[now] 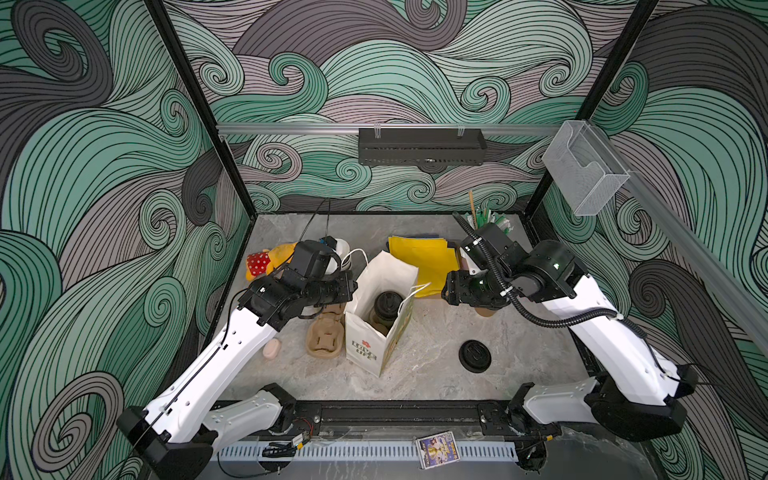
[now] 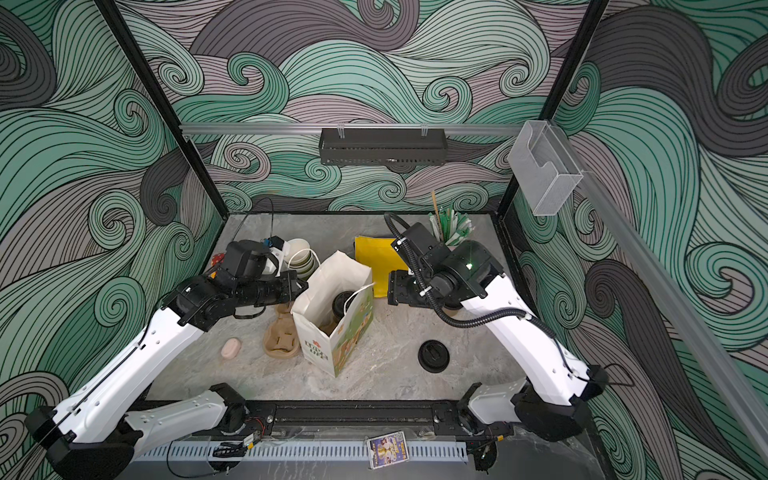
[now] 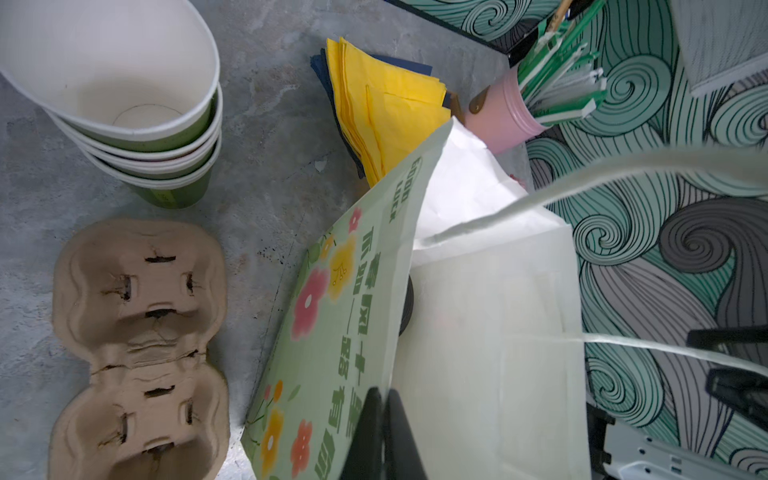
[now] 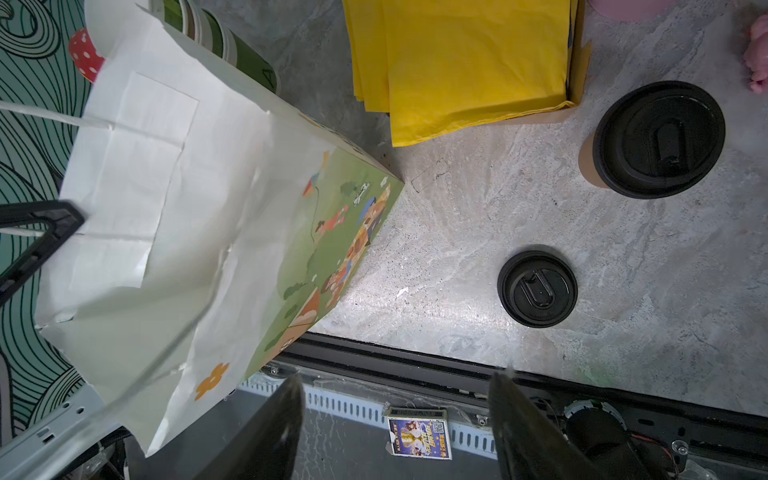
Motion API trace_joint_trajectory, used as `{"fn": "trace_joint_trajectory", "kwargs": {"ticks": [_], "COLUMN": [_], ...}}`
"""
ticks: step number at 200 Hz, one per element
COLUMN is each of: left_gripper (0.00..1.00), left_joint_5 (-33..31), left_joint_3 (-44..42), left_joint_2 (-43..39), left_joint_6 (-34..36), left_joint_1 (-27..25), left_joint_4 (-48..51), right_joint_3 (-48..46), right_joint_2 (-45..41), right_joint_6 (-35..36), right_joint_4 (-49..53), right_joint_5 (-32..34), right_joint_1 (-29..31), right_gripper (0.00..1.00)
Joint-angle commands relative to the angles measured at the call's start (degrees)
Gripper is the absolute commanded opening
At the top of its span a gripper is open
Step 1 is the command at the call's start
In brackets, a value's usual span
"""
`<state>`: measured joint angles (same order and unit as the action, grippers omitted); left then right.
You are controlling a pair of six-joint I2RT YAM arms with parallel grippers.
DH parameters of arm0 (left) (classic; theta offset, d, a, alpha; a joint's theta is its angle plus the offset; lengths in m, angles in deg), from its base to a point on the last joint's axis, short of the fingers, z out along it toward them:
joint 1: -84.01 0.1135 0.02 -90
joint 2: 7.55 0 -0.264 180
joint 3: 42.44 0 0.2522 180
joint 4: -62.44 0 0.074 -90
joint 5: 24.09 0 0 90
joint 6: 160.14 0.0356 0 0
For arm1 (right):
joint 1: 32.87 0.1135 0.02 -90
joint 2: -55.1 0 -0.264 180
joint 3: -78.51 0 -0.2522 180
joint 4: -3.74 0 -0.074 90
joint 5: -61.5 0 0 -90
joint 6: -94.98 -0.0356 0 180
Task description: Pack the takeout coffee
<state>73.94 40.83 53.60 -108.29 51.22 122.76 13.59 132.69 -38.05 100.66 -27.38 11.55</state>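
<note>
One tan cup (image 4: 658, 139) stands apart from the spread right gripper (image 4: 399, 376).

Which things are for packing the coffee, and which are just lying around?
For the job: paper bag, lidded coffee cup inside it, tan lidded coffee cup outside it.
Lying about: loose black lid, stacked green cups, cardboard cup carrier, yellow napkins, plush toy.

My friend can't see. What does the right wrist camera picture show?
A white paper bag with a green cartoon side stands on a grey table, near a black-lidded tan cup. A loose black lid lies by the cup, yellow napkins lie beside the bag, and the right gripper is open and empty.
</note>
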Motion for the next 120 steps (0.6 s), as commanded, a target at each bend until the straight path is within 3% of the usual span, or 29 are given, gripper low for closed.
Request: {"fn": "trace_joint_trajectory", "kwargs": {"ticks": [1,25,49,90,105,111,120], "left_gripper": [0.0,0.0,0.11,0.5,0.6,0.69,0.76], "left_joint_5": [-4.07,-6.66,-7.63,-8.77,-11.0,-11.58,-12.54], "left_joint_3": [-0.3,-2.07,-2.24,-0.61,0.25,0.67,1.47], "left_joint_2": [-1.1,-2.1,-2.63,-4.25,-5.33,-5.81,-6.51], "left_joint_6": [-9.36,-13.25,-14.13,-11.44,-9.8,-8.86,-7.39], "left_joint_1": [-1.83,-4.45,-5.78,-5.96,-5.96,-5.96,-5.96], "left_joint_4": [-4.43,-6.82,-6.85,-3.25,-1.24,-0.85,0.34], "right_joint_3": [1.08,3.1,3.32,2.04,2.34,2.54,2.89], "right_joint_2": [-1.34,-0.5,1.7,6.67,8.58,9.33,10.39], "right_joint_6": [-2.87,-6.29,-10.59,-17.77,-18.24,-18.31,-18.41], "right_joint_4": [-1.97,-4.05,-6.0,-9.04,-11.23,-11.99,-12.67], "right_joint_5": [-0.51,1.37,5.76,13.43,13.8,13.8,13.89], "right_joint_1": [0.88,6.17,13.35,20.31,21.3,21.6,22.1], "right_gripper": [0.76,0.82,0.86,0.87,0.86,0.86,0.86]}}
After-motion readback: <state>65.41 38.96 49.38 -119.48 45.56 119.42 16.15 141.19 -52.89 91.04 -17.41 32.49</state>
